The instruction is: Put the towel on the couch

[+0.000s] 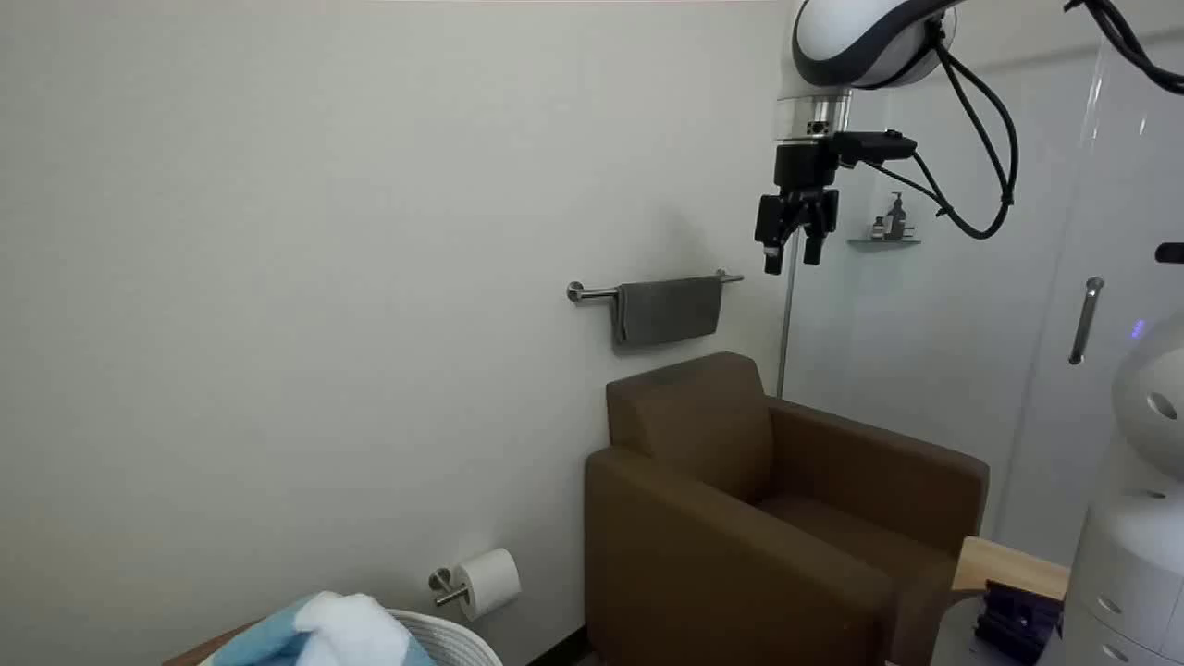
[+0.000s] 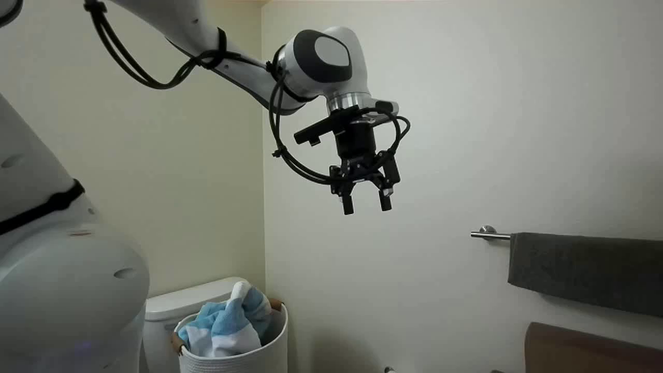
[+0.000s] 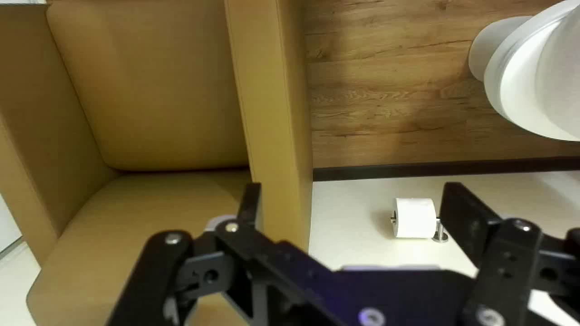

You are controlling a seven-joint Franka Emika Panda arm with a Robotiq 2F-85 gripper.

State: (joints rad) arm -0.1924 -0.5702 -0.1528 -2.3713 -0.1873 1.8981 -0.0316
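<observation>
The towel (image 2: 225,324) is heaped in the basket (image 2: 259,362), with its upper folds raised above the rim. The fingers (image 2: 348,204) are spread wide, with nothing held between them, and are suspended high, well apart from the towel. The step in hand is judged to be the approach; the grasp is not yet made. Next, the fingers should be brought over the basket, lowered onto a raised fold and closed. The towel should then be lifted clear of the rim before it is carried to the couch (image 1: 740,546).
</observation>
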